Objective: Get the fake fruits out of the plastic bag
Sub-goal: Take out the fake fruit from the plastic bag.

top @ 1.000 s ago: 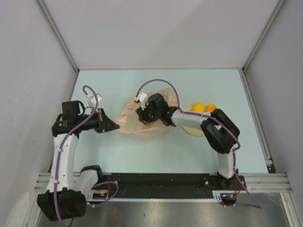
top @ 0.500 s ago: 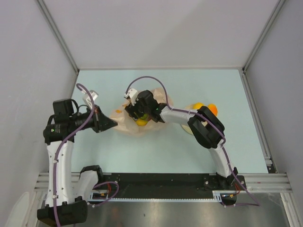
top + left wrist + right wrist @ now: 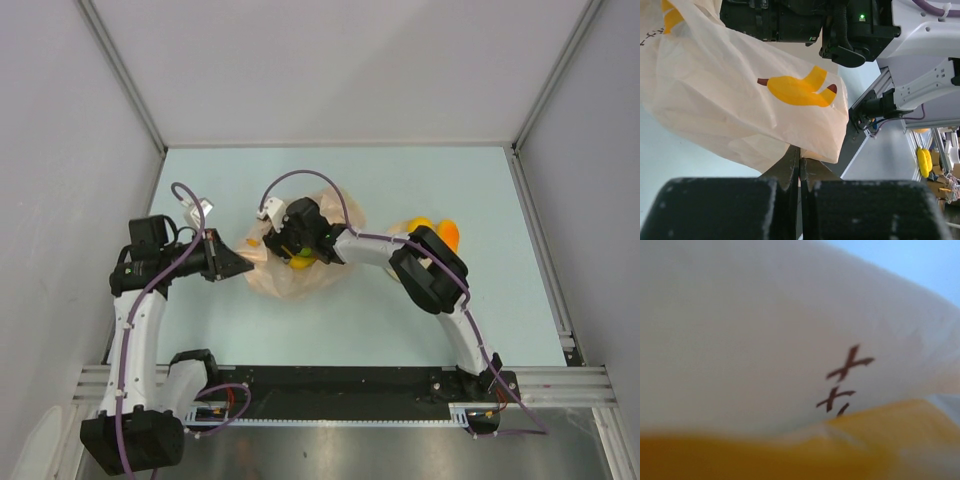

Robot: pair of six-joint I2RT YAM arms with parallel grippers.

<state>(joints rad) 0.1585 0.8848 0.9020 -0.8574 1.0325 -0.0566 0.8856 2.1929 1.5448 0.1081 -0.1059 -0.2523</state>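
Top external: plastic bag [image 3: 290, 282] lies crumpled on the counter [image 3: 430, 180], left of centre. Left tool [image 3: 243, 262] sits at the bag's left edge; left wrist view shows its fingers together, clamped on a fold of the film. Right tool [image 3: 298, 250] reaches into the bag from the right, directly above a yellow fruit [image 3: 300, 264] inside. Fingers apart or together: cannot tell, since the right wrist view is filled by blurred film and yellow. Outside the bag, partly hidden by the right arm: second yellow fruit [image 3: 420, 224] and orange fruit [image 3: 449, 234], side by side
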